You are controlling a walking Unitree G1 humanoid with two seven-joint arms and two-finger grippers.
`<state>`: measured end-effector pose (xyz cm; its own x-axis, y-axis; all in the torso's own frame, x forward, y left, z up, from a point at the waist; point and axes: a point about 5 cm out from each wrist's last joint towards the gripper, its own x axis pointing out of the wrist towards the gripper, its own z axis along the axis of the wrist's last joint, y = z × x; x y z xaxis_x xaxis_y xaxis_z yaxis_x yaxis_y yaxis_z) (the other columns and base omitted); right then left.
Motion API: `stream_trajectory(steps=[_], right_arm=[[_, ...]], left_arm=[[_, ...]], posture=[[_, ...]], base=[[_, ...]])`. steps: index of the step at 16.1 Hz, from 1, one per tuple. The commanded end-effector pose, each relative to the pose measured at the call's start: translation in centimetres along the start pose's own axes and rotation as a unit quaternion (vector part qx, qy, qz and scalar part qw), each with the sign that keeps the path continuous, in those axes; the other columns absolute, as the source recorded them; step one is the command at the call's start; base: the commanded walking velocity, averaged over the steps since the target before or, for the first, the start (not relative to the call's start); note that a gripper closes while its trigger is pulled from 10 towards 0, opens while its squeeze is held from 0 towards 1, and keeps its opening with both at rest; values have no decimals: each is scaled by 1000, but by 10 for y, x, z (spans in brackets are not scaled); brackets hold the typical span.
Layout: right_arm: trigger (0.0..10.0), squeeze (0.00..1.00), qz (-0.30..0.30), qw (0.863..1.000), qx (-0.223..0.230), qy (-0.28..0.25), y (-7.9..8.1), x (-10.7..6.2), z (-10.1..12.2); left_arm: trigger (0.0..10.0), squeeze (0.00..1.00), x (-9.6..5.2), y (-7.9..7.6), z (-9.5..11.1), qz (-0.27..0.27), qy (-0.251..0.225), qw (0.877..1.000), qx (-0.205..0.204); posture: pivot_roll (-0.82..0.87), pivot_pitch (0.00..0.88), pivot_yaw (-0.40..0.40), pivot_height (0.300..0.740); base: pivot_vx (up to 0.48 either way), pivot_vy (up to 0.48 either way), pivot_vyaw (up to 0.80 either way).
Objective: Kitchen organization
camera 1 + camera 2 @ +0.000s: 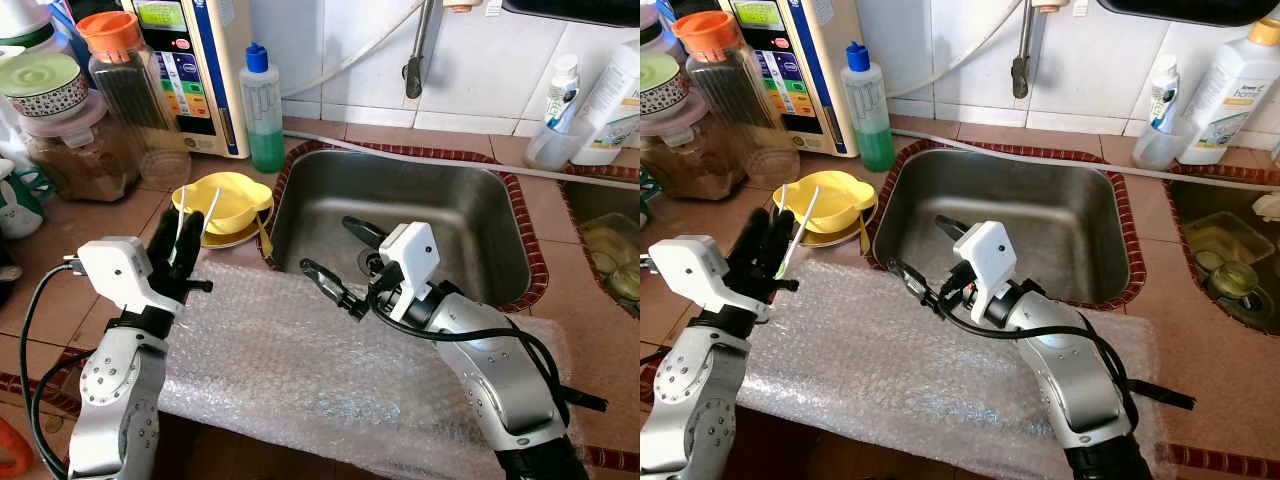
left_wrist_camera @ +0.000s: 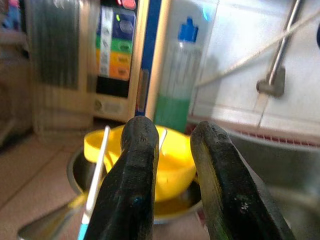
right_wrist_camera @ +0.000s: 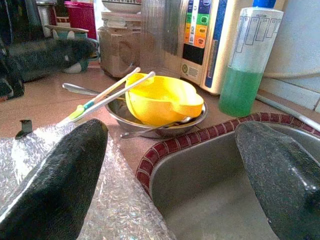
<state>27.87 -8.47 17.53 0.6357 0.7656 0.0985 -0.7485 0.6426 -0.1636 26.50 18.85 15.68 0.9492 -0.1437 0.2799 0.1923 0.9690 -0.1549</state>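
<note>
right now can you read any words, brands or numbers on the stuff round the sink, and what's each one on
"home": on the white bottle at the right behind the sink, under a brand word too small to read.
Control panel of the white appliance: coloured buttons, print too small to read.
Green liquid bottle: clear label, print blurred.
Small white tube: print too small to read.
Nothing else is legible.

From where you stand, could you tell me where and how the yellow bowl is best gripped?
Grip the yellow bowl by its near rim, coming from above with one finger inside. It sits tilted in a metal dish with chopsticks leaning at its left, so approach from the sink side.
</note>
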Motion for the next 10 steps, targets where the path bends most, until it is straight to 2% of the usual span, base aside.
stream_trajectory(steps=[1, 2, 7, 10], right_arm=[[10000, 0, 4, 1000, -1, 0, 2, 1, -1], [10000, 0, 4, 1000, -1, 0, 2, 1, -1], [10000, 0, 9, 1000, 1, 1, 4, 0, -1], [10000, 0, 12, 1000, 2, 3, 4, -2, -1]], left_arm=[[10000, 1000, -3, 5, -7, 0, 22, 1000, 6], [10000, 1000, -3, 6, -8, -4, 23, 1000, 12], [10000, 1000, -7, 19, -16, -48, 78, 991, 100], [10000, 1000, -10, 26, -21, -48, 101, 987, 118]], posture=[[-142, 122, 43, 740], [-142, 122, 43, 740], [-143, 125, 46, 740], [-145, 127, 46, 740]], base=[[0, 0, 0], [0, 0, 0], [0, 0, 0], [0, 0, 0]])
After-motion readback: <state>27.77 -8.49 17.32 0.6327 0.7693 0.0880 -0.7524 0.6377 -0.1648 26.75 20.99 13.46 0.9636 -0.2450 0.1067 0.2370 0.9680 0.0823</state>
